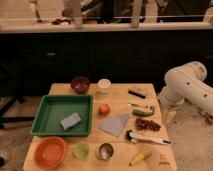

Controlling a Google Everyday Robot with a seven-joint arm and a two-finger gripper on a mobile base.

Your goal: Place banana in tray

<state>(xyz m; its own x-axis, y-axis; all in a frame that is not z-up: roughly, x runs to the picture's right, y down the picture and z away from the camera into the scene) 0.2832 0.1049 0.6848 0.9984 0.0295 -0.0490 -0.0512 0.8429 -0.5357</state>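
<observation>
Hanging gripper (169, 116) is beside table (120, 96), apart from banana (140, 156).

You have the tray (52, 107) on the table's (119, 98) left side with 1 block (71, 121) in it. The banana (141, 157) lies near the front right corner, well apart from the tray. The gripper (168, 116) hangs beside the table's right edge.

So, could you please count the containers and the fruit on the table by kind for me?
Bowls: 2 (dark red bowl, orange bowl)
Cups: 3 (white cup, green cup, metal cup)
Trays: 1 (green tray)
Fruit: 4 (banana, green fruit, round red fruit, bunch of red grapes)
Total: 10
The gripper hangs beyond the table's right edge.
</observation>
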